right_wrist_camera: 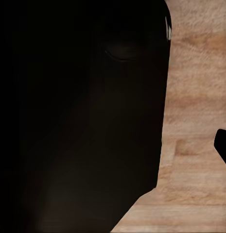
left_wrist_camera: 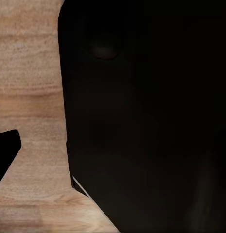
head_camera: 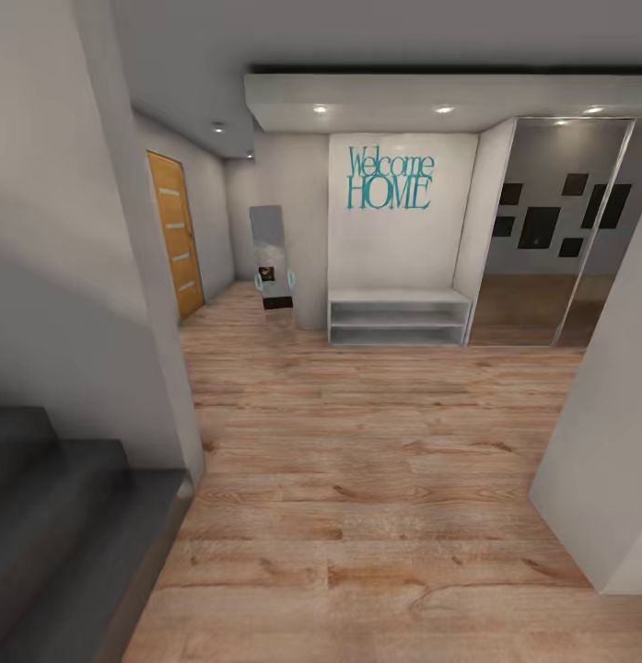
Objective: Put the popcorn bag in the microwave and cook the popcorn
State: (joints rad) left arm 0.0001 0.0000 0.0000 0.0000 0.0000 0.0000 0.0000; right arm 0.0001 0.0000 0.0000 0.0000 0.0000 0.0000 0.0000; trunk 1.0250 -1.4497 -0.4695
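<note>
I stand in a hallway; the popcorn bag, the microwave and the countertop are out of view. In the left wrist view a big black part of my own body [left_wrist_camera: 142,121] hangs over the wood floor, and a dark tip [left_wrist_camera: 6,153], perhaps a finger, pokes in at the edge. The right wrist view has the same black bulk [right_wrist_camera: 78,116] and a small dark tip [right_wrist_camera: 223,145] over the floorboards. Neither wrist view lets me judge how the jaws stand.
Light wood floor [head_camera: 376,479] stretches ahead to a white shelf bench [head_camera: 399,318] under a teal "Welcome HOME" sign [head_camera: 390,180]. Mirrored sliding doors [head_camera: 551,239] stand at the right, an orange door [head_camera: 178,235] at the left. Dark grey steps [head_camera: 63,516] and a white wall corner [head_camera: 606,460] flank me.
</note>
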